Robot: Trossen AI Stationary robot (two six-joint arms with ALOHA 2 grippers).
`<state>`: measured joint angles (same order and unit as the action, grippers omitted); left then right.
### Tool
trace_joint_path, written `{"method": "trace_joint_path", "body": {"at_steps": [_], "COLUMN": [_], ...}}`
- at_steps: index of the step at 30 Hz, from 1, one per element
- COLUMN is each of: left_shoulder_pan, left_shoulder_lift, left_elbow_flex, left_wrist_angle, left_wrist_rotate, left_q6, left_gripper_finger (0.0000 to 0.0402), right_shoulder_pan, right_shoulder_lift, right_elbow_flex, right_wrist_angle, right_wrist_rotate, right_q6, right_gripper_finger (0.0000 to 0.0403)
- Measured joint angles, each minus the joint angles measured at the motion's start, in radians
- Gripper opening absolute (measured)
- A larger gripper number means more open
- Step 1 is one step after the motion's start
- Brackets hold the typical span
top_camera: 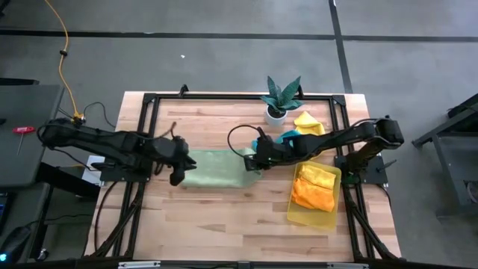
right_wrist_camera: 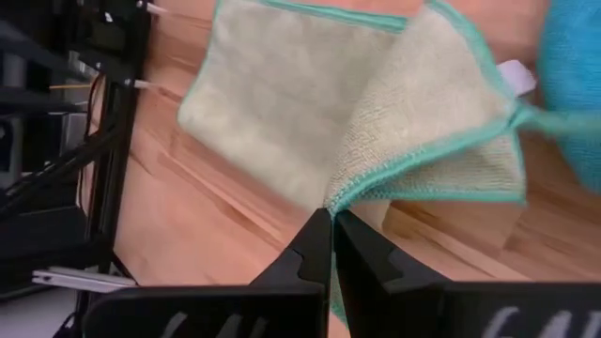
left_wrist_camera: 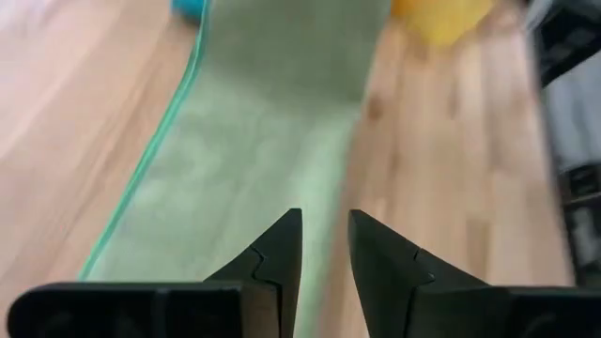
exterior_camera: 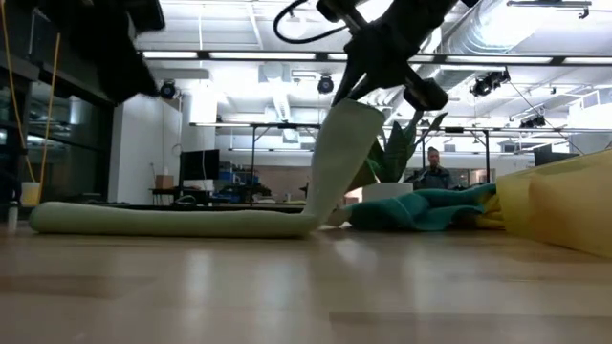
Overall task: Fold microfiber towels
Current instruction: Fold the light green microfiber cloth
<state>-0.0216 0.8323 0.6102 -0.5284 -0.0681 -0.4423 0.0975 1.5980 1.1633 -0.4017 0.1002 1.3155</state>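
A pale green microfiber towel (top_camera: pixel 213 170) with a green hem lies as a long strip across the middle of the table. Its left part rests flat (exterior_camera: pixel 172 220); its right end rises off the wood (exterior_camera: pixel 335 153). My right gripper (right_wrist_camera: pixel 331 218) is shut on that raised end. My left gripper (left_wrist_camera: pixel 325 225) hangs above the strip's left end (top_camera: pixel 179 166), slanting down, its fingers apart with nothing between them. My right gripper pinches the pale green towel's hemmed edge (right_wrist_camera: pixel 349 192) between its two fingers, slanting down from the table's right side. The cloth flares into two flaps beyond the fingertips. The held end hangs slack down to the table (exterior_camera: pixel 311 225), where the rest lies.
A teal towel (top_camera: pixel 290 137) and a yellow towel (top_camera: pixel 310 123) lie bunched at the back right beside a potted plant (top_camera: pixel 280 97). A translucent yellow tray (top_camera: pixel 306 217) at the right holds orange and yellow cloths (top_camera: pixel 314 190). A person (exterior_camera: pixel 435 170) sits far behind the table.
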Motion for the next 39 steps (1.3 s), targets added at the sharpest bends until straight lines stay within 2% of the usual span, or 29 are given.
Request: {"method": "trace_joint_path", "body": {"at_steps": [12,16,19,24,28,33,39], "left_shoulder_pan": [-0.001,-0.015,-0.035,-0.051,-0.051,-0.051,-0.053], "left_shoulder_lift": [0.288,0.361,0.392,0.362,0.315,0.291,0.337], "left_elbow_flex": [0.0,0.0,0.0,0.0,-0.016,-0.081,-0.145], "left_wrist_angle": [-0.044,-0.04,-0.042,-0.148,-0.223,-0.168,-0.052], "left_wrist_rotate": [-0.029,-0.083,-0.125,-0.16,-0.166,-0.084,-0.078], "left_q6": [-0.03,-0.039,0.019,0.111,0.123,0.079,-0.037], "left_gripper_finger": [0.0078,0.0078,0.0069,0.0012,0.0004,0.0,0.0], "right_shoulder_pan": [0.001,0.0,0.001,0.0,0.0,-0.006,-0.006], "right_shoulder_lift": [0.064,0.075,0.076,0.076,0.076,0.082,0.124], "right_elbow_flex": [0.0,0.001,0.0,0.002,0.002,0.002,0.067], "right_wrist_angle": [0.192,0.236,0.259,0.26,0.254,0.293,0.29], "right_wrist_rotate": [-0.004,-0.005,-0.006,-0.006,-0.006,-0.015,-0.032], "right_q6": [0.003,0.001,-0.007,-0.015,-0.026,-0.026,-0.063], "right_gripper_finger": [0.0,0.0,0.0,0.0,0.0,0.0,0.0]}}
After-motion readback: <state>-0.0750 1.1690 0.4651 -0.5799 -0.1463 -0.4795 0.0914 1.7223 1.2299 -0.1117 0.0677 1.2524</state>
